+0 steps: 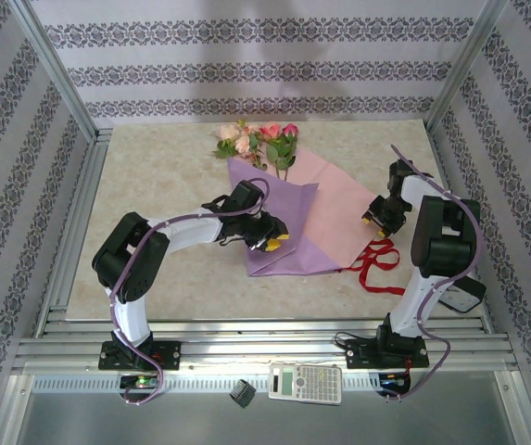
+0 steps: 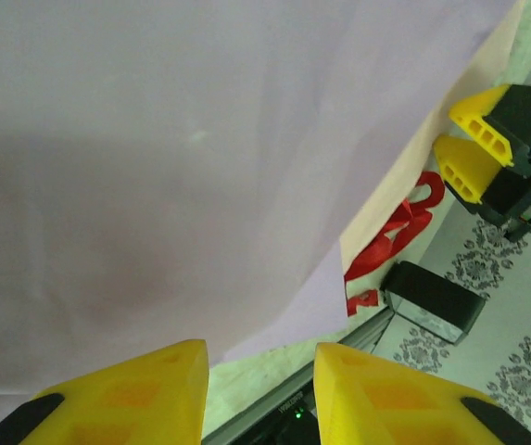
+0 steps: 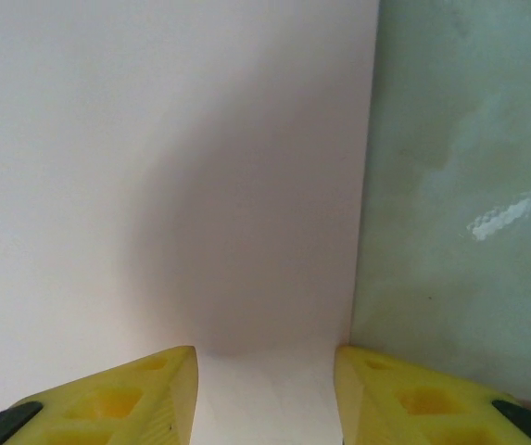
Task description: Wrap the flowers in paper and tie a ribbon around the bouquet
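Note:
The flowers (image 1: 258, 141), pink and cream roses with green leaves, lie at the back of the table with their stems under the paper. The paper's lilac side (image 1: 279, 222) is folded over them, and its pale pink side (image 1: 332, 199) is spread to the right. My left gripper (image 1: 270, 243) moves above the lilac fold near its lower edge. Its yellow fingers (image 2: 135, 399) are open, with nothing between them. My right gripper (image 1: 373, 218) is at the pink sheet's right edge (image 3: 362, 185), open, with that edge lying between its fingers (image 3: 404, 399). The red ribbon (image 1: 376, 260) lies loose below it.
A calculator (image 1: 306, 382) and a small black part (image 1: 240, 393) sit on the front rail. A black box (image 1: 460, 295) stands by the right arm's base. Aluminium frame rails (image 1: 70, 232) and patterned walls close in the table.

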